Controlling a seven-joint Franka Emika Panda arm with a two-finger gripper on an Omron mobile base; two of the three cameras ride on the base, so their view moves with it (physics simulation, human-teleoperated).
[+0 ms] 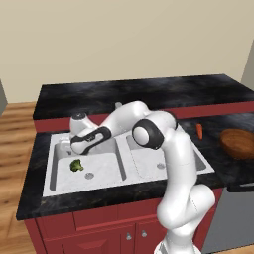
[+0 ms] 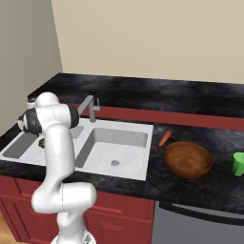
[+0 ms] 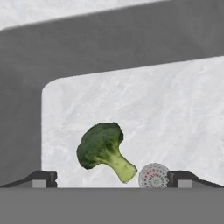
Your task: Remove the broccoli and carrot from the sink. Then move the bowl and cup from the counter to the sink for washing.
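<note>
The arm reaches left, gripper (image 3: 112, 178) down (jaws wide).

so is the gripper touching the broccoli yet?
Apart. In the hand view the open gripper has the broccoli lying on the sink floor between its spread fingertips, clear of both.

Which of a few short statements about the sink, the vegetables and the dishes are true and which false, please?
1. The broccoli lies in the sink, beside a drain. True.
2. The carrot is in the sink. False: it lies on the counter.
3. The hand grips the broccoli. False: it is open above it.
4. The bowl sits on the counter. True.
5. The cup stands inside the bowl. False: it stands apart on the counter.
</note>
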